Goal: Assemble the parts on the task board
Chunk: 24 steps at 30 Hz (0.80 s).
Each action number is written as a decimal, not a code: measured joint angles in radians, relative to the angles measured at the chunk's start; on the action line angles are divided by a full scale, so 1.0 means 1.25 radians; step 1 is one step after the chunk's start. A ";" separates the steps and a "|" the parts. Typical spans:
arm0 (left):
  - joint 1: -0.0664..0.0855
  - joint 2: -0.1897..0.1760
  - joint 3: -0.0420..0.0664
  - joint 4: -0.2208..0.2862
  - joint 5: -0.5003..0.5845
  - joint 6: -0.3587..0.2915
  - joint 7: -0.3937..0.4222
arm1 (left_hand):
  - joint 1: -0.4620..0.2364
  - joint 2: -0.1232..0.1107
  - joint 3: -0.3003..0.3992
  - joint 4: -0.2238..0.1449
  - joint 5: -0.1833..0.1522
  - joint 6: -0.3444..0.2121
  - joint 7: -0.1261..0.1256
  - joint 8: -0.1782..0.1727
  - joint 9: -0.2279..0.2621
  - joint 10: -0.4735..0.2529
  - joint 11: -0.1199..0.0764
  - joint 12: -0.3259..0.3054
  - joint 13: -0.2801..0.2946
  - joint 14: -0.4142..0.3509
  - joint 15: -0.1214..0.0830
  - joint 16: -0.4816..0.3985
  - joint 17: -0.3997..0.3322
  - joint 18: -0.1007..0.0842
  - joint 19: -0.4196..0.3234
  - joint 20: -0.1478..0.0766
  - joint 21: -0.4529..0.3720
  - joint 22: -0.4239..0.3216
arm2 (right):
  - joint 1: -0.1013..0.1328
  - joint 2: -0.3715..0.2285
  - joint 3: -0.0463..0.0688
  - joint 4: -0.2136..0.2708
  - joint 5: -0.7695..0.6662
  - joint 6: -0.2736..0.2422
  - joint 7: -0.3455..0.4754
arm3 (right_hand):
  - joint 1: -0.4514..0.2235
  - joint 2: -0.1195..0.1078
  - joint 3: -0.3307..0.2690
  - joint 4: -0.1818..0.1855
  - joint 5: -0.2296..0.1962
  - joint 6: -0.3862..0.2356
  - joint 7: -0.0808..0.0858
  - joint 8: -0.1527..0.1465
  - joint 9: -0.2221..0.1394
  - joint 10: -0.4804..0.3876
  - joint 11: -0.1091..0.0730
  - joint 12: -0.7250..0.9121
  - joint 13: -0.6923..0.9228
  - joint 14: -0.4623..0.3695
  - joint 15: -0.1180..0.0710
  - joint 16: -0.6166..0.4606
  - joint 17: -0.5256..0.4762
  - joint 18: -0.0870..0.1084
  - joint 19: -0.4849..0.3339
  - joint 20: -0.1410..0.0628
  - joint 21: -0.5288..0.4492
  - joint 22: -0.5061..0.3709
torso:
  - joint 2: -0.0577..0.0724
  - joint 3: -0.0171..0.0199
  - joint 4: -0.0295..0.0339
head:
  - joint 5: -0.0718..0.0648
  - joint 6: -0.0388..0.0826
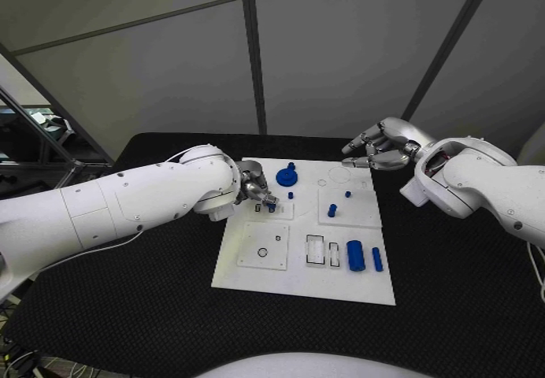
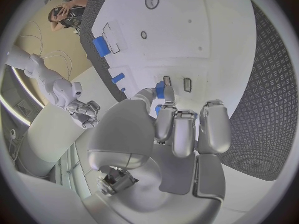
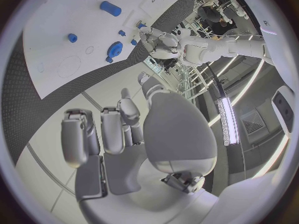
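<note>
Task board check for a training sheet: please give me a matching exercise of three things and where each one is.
1. left hand
2. right hand
3. blue gear

A. lying near the task board's far edge
B. pinching a small blue part over the board
C. raised beyond the far right corner, holding nothing

Pairs: 1-B, 2-C, 3-A
</note>
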 measured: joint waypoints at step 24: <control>-0.004 0.005 0.001 0.003 -0.058 0.031 -0.017 | -0.021 -0.019 0.024 -0.020 0.023 0.013 -0.001 -0.004 0.015 0.005 -0.002 0.006 -0.001 -0.001 0.001 0.009 0.000 0.000 0.007 -0.001 0.007 0.016 | 0.000 0.001 0.000 -0.001 -0.023 0.005 0.003 | 0.000 0.000 0.000 0.000 0.000 0.000 0.000 0.000 0.000 0.000 0.000 0.000 -0.001 0.000 0.000 0.000 0.000 0.000 0.000 0.000 0.000 0.000 | 0.000 -0.0002 -0.0004 | 0.001 -0.003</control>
